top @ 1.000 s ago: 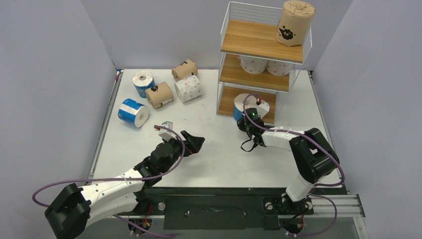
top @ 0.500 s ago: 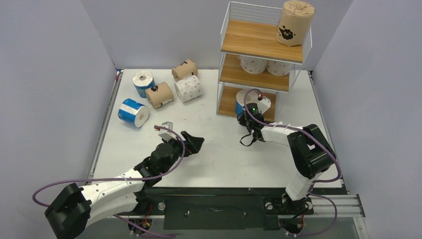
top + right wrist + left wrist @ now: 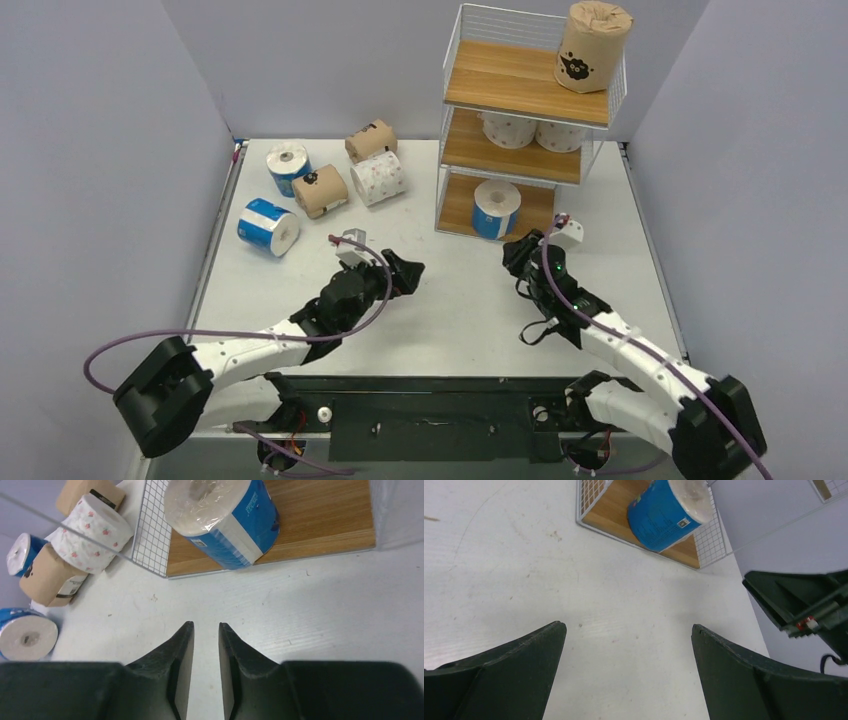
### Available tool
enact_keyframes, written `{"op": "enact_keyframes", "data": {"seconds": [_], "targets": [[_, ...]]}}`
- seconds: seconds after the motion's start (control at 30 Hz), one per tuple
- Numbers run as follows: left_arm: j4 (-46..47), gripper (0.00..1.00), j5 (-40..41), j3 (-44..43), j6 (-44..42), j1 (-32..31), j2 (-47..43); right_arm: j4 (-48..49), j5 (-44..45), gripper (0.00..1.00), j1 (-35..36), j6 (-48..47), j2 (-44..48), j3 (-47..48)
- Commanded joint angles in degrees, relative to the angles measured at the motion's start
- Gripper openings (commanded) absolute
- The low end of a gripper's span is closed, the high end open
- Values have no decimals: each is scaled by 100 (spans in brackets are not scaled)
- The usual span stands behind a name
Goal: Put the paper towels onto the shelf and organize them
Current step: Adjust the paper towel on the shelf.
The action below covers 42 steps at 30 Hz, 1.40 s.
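I am holding my right gripper [image 3: 205, 625] barely parted and empty, my left gripper [image 3: 626, 626] wide and empty. The blue-and-white roll [image 3: 225, 520] is sitting near the front edge of the shelf [image 3: 520, 85]'s bottom board. I am risking knocking it out if my right fingers brush it.

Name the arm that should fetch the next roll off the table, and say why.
Left. The left hand is open, empty and nearer the loose rolls; the right hand sits across by the shelf, jaws barely apart.
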State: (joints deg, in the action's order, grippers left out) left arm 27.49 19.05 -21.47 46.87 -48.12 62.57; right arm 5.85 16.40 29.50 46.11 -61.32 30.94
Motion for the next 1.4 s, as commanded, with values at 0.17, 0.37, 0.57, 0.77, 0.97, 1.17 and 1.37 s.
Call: {"op": "enact_keyframes", "data": {"seconds": [0.17,0.37,0.57,0.77,0.97,1.17,1.37], "targets": [[2520,100,-226,-1227,-901,-72,2130,-1495,622,41,187,49,2735,-991],[3435,100,-418,-2038,-1355,-78,3595,-1645,382,75,192,485,3967,-1520],[3803,95,-882,-2914,-1729,-45,4670,-1954,303,82,207,697,4788,-1727],[3718,94,-915,-3605,-2016,-81,5364,-2446,438,83,203,691,5258,-1699],[3211,94,-685,-4187,-2252,-127,5789,-2703,551,84,206,720,5425,-1558],[2792,94,-537,-4704,-2366,-119,6173,-2932,569,84,210,702,5560,-1395],[2450,89,-679,-5239,-2092,-117,6526,-3079,707,83,212,695,5711,-1289]]}}
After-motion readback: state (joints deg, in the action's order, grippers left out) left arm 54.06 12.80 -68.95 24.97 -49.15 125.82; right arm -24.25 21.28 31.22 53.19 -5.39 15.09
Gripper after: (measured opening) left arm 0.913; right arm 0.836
